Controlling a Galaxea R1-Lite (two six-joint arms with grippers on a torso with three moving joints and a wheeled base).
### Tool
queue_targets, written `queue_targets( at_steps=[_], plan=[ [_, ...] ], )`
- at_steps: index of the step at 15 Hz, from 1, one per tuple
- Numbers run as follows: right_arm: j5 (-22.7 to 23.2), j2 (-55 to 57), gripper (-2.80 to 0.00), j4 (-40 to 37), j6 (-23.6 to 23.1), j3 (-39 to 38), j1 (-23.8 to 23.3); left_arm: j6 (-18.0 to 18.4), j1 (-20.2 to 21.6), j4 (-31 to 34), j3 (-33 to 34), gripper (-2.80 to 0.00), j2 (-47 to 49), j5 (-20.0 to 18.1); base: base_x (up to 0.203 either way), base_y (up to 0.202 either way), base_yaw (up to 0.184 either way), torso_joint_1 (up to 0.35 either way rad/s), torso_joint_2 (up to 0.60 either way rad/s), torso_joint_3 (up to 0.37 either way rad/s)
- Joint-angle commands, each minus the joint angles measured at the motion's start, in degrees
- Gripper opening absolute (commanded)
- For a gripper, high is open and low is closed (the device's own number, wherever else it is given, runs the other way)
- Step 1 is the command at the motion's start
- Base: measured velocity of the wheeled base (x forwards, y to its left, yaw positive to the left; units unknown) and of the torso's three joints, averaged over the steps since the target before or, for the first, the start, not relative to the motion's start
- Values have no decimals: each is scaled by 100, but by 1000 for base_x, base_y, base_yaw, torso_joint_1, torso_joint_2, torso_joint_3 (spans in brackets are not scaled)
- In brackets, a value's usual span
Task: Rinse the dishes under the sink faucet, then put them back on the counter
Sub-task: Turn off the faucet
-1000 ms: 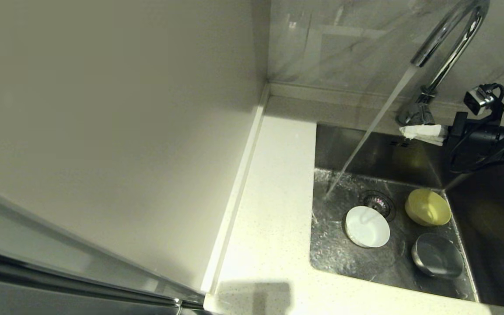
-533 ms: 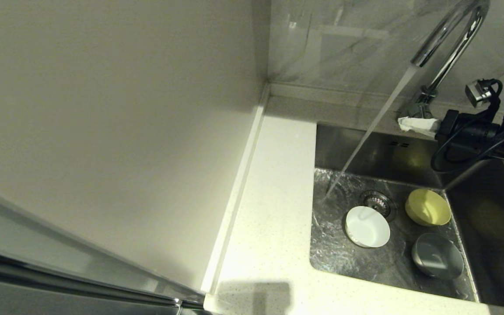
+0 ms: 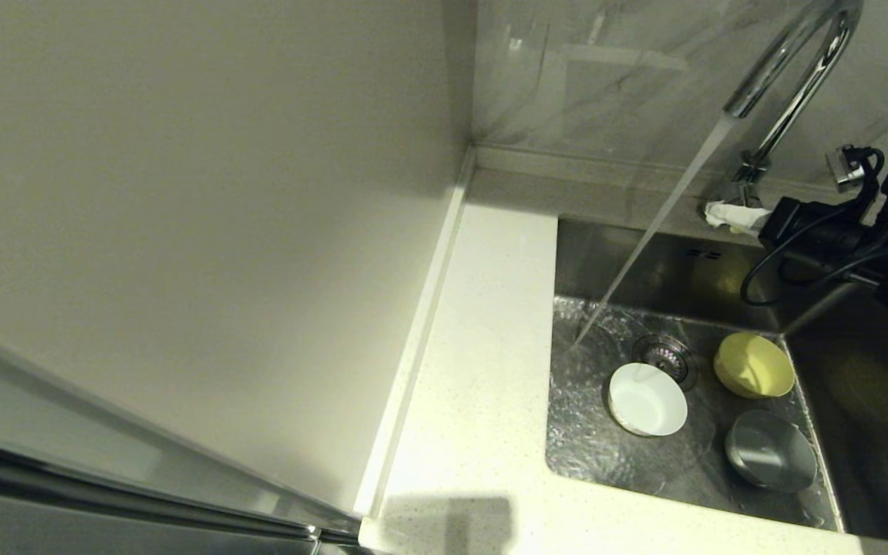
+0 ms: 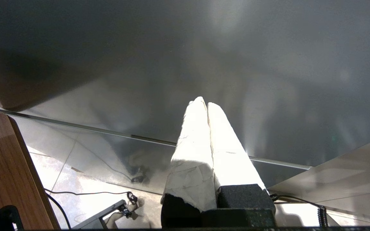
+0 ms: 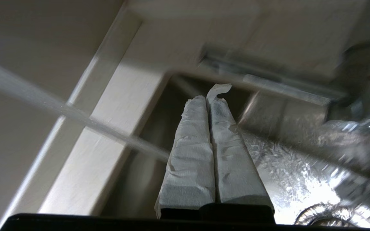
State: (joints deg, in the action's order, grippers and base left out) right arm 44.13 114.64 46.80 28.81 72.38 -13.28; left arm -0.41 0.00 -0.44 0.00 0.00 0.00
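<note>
- Looking at the biggest thing first: the tabletop (image 3: 475, 370), cream speckled stone, runs down the 9 o'clock side of the sink and has no dishes on it yet.
- Next, the sink (image 3: 837, 401): steel basin, floor wet and rippling, water landing at the 9 o'clock edge of the floor, just beside the drain strainer (image 3: 666, 354).
- The faucet (image 3: 787, 73) at 1 o'clock is running, its stream slanting down toward 7 o'clock.
- Right arm: a second ago its fingertips were already by the tap's base; now its gripper's body has swung a little toward 9 o'clock. The right gripper (image 3: 731, 217) sits near the tap's base with its padded fingers (image 5: 198, 154) pressed together, holding nothing.
- My read: it was at the lever, the tap's on, and now it's still there, working the lever.
- All three bowls sit on the sink floor, none under the stream: the white bowl (image 3: 647, 399) touching the strainer at 7 o'clock of it, the yellow bowl (image 3: 754, 365) at 3 o'clock, the grey bowl (image 3: 771, 461) at 5 o'clock.
- Left gripper (image 4: 207, 107) is parked off-scene, fingers closed and empty.
</note>
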Motion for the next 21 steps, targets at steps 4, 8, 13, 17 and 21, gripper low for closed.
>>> queue_targets(
  at_steps=[4,8,13,17,21],
  plan=[
    [-1027,495,-280,1426,321,1,-6,-2,0,0,18,-280,0,0,0,0,0,0,0,0],
    [-1369,701,-280,1639,362,216,0,-2,0,0,18,-280,0,0,0,0,0,0,0,0],
    [-1403,537,-280,1651,726,113,-1,-2,0,0,18,-280,0,0,0,0,0,0,0,0],
    [-1335,-42,-280,1660,1054,-687,-1,-2,0,0,18,-280,0,0,0,0,0,0,0,0],
    [-1043,-1048,-280,1659,1058,-1979,-7,-2,0,0,18,-280,0,0,0,0,0,0,0,0]
  ],
)
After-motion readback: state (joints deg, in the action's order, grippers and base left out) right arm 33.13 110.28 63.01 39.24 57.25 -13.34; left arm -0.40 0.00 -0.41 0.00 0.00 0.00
